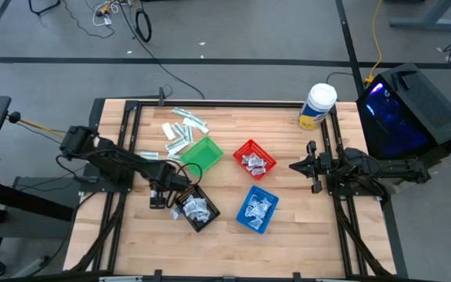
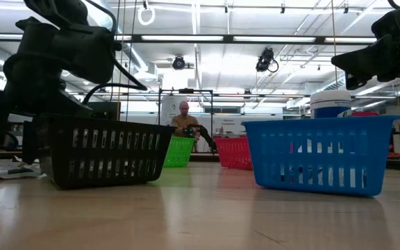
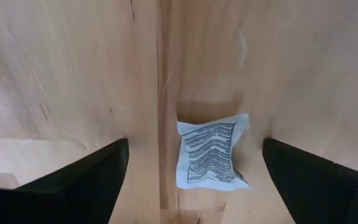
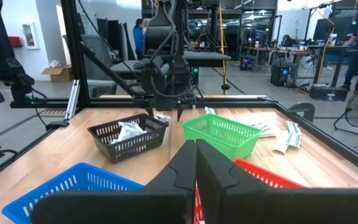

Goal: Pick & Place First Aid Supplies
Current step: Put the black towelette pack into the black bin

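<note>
From above, the left tool [image 1: 174, 205] hides the sachet [image 3: 209, 152] beneath it. The packets in the black basket [image 1: 196, 208] and blue basket [image 1: 255, 210] are too small to tell apart. In the low view, basket walls hide all contents, and the blue basket covers the tub [image 2: 332, 104] below its lid.

Packet [image 3: 208, 153] on table [image 1: 304, 235] beside basket [image 1: 196, 208], under left gripper [image 1: 175, 190]; strips [image 1: 182, 129] behind; tub [image 1: 317, 105] at far right corner.
</note>
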Robot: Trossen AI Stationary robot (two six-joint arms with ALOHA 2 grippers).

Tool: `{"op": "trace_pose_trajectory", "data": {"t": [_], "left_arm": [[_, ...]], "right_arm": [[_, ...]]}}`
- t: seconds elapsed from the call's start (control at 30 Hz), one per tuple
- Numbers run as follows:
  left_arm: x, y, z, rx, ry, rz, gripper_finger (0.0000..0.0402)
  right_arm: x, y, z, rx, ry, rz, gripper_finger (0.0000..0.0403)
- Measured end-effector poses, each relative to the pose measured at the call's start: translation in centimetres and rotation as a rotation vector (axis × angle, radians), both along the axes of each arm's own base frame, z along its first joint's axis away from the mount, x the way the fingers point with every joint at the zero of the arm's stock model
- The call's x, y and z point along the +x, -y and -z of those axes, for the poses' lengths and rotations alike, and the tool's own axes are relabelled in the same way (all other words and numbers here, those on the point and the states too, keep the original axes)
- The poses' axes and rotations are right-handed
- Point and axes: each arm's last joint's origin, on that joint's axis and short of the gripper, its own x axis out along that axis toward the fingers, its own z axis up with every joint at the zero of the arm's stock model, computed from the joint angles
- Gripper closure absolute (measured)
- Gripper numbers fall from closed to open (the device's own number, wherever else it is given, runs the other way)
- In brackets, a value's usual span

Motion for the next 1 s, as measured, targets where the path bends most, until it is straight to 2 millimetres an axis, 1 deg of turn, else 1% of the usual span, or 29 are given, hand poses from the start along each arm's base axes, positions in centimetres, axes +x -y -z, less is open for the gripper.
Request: {"op": "trace_pose_trajectory", "data": {"t": [0.17, 0.27, 0.37, 0.7, 0.83, 1.0], "left_arm": [[0.01, 0.0, 0.22, 0.0, -0.013, 0.013, 0.0023], [-0.01, 0.01, 0.24, 0.0, -0.014, 0.014, 0.0037], [0.0, 0.05, 0.26, -0.009, -0.015, 0.012, 0.0061], [-0.1, 0.06, 0.32, -0.02, -0.024, 0.012, 0.0158], [-0.11, 0.06, 0.32, -0.021, -0.025, 0.012, 0.0182], [-0.12, 0.06, 0.34, -0.021, -0.025, 0.012, 0.0202]], "right_arm": [[0.0, 0.0, 0.0, 0.0, -0.001, 0.0, 0.039], [0.0, 0.0, 0.0, 0.0, 0.0, 0.0, 0.039], [0.0, 0.0, 0.0, 0.0, 0.0, 0.0, 0.039], [0.0, 0.0, -0.01, 0.0, 0.0, 0.0, 0.039], [0.0, 0.0, -0.01, 0.0, 0.001, 0.0, 0.039], [0.0, 0.0, 0.0, 0.0, 0.0, 0.0, 0.039]]}}
